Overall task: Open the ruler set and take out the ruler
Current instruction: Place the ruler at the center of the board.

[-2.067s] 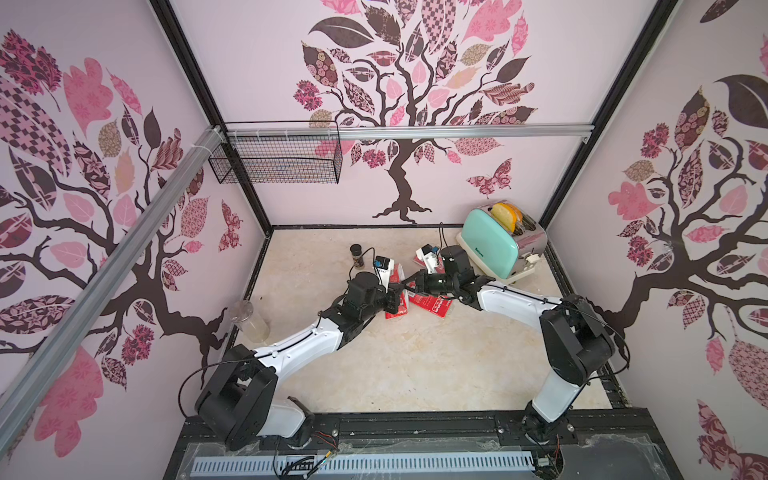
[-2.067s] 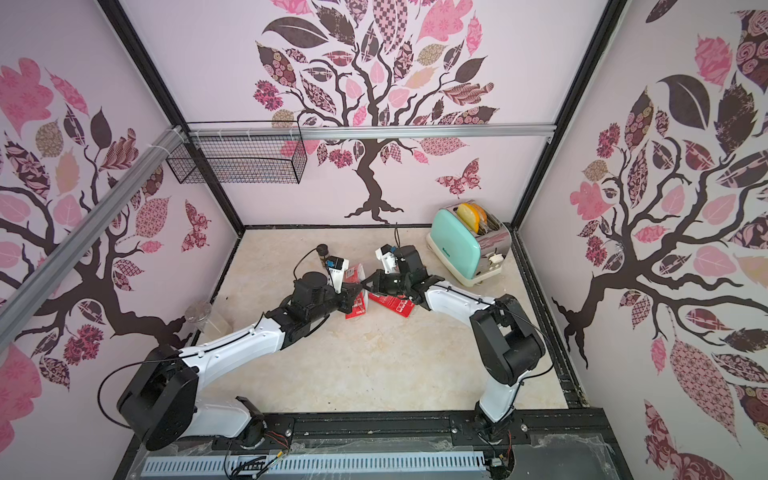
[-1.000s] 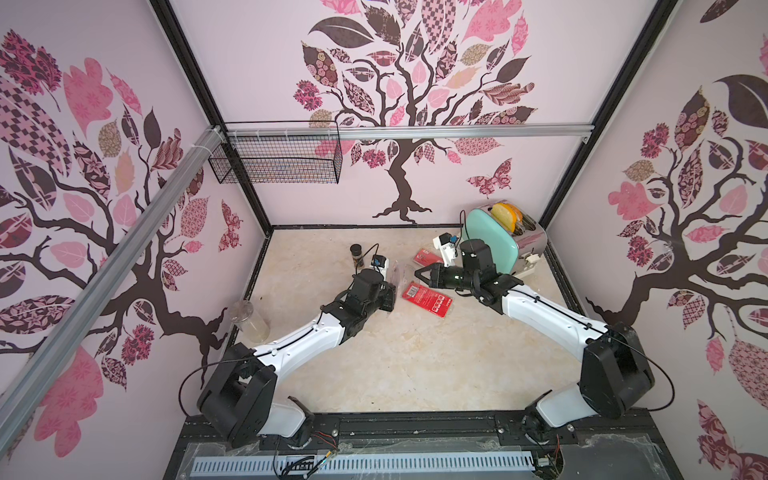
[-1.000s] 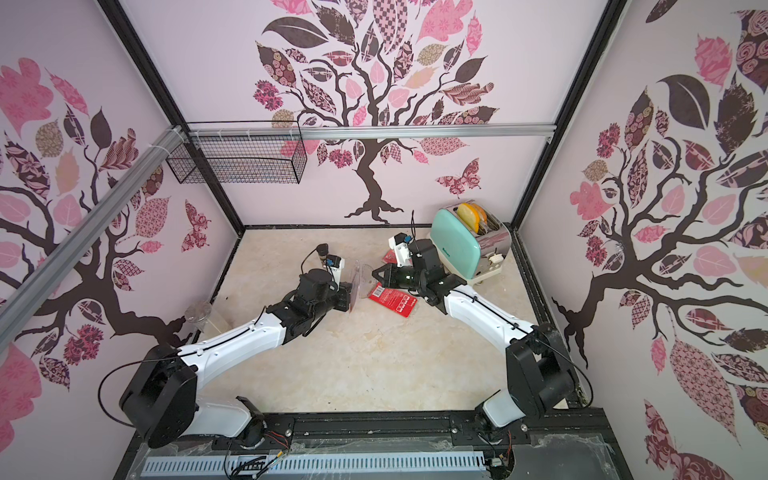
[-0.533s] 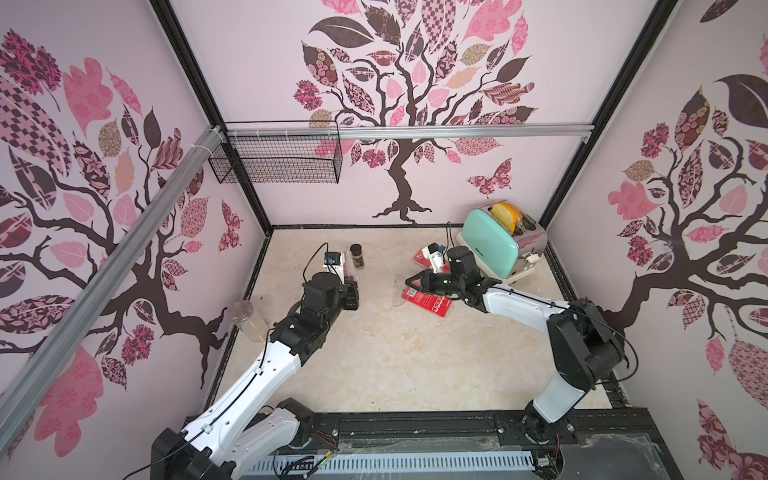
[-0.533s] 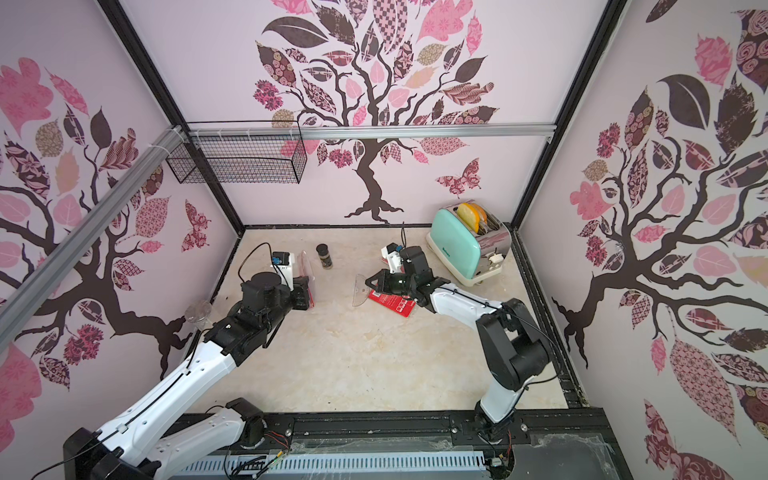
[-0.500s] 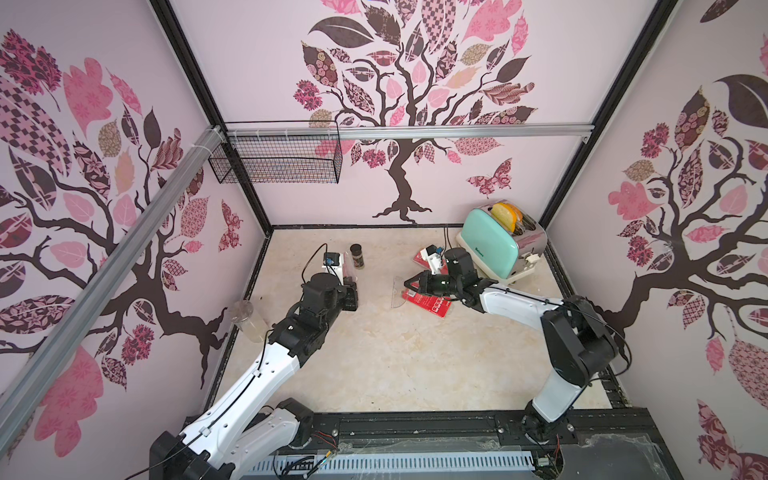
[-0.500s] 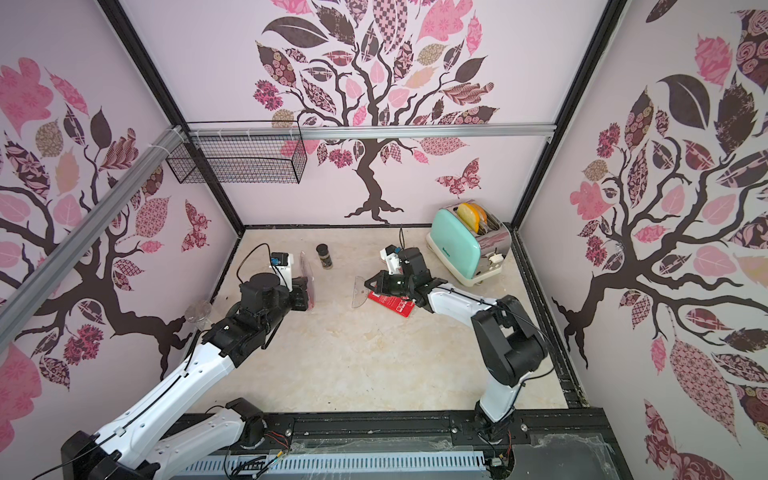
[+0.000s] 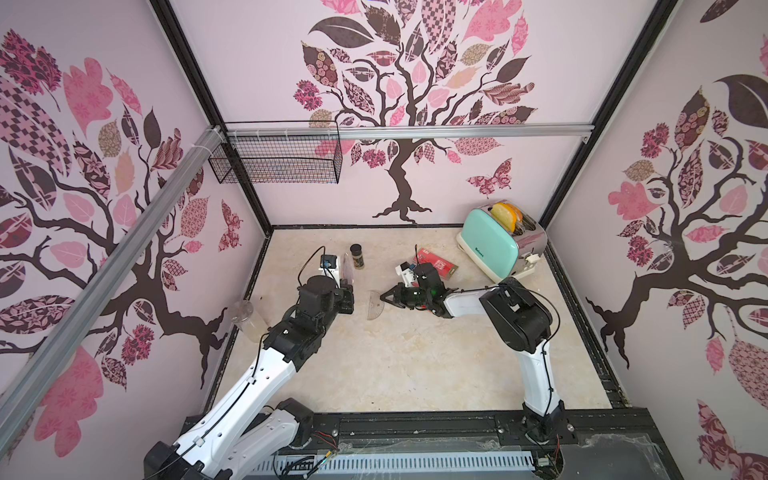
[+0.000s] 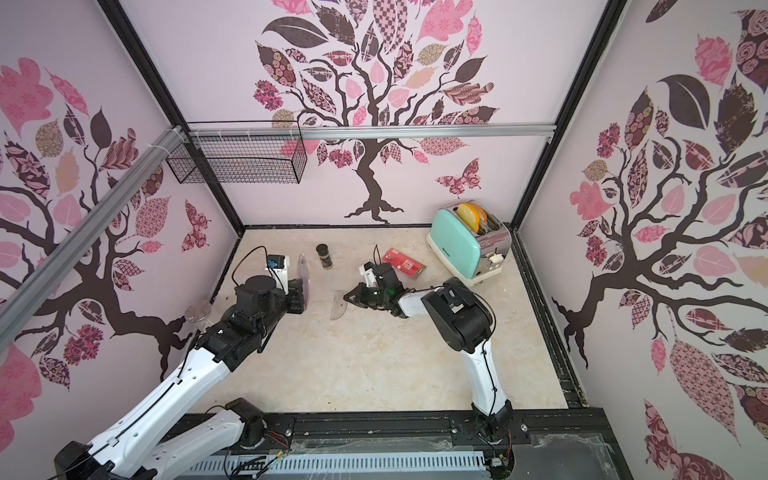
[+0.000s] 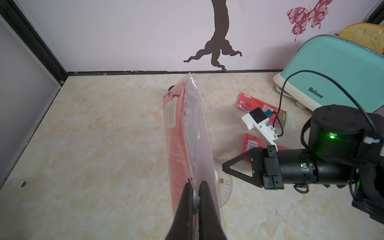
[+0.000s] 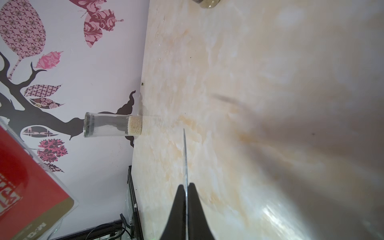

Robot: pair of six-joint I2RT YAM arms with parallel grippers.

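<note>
The ruler set pouch (image 11: 187, 135), a clear sleeve backed with a red card, is held upright on edge left of centre in both top views. It is clamped at its near edge by the clenched left gripper (image 11: 195, 184). A clear protractor (image 9: 375, 308) is seen outside the pouch, just right of it and lying flat, low over the table (image 9: 415, 365) or on it; which cannot be told. Its thin edge is pinched by the tightly closed right gripper (image 12: 186, 186). The opening and the taking-out are therefore judged largely done, with only the setting down left. Whether a straight ruler remains inside the pouch cannot be made out. A red packet (image 9: 438, 262) is seen loose toward the upper right, near the teal toaster (image 9: 492, 249), in whose slots bread slices (image 9: 505, 214) are stood. A dark spice jar (image 9: 356, 257) is placed just right of the pouch's top, and a glass jar (image 12: 112, 124) holding a shallow layer of pale grains is set by the left wall.
</note>
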